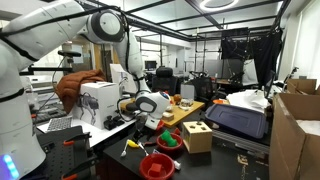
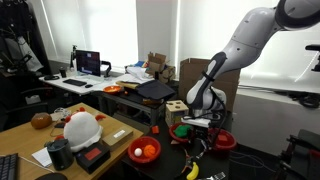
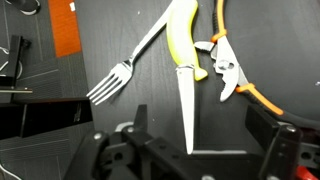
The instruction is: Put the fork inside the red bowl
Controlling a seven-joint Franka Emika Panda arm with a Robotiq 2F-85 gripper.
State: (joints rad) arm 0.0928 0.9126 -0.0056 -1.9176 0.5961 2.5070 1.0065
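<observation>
In the wrist view a silver fork lies on the black table, tines toward the lower left and handle running up to the right. My gripper is open and empty above the table; its dark fingers frame the bottom of the view, to the right of and below the fork's tines. A knife with a yellow banana over its handle lies between the fingers, blade tip pointing at me. In both exterior views the gripper hangs low over the table. A red bowl stands near the table's edge.
Orange-handled pliers lie right of the knife. Another red bowl with green items and a wooden box stand close to the gripper. An orange strip lies at the upper left.
</observation>
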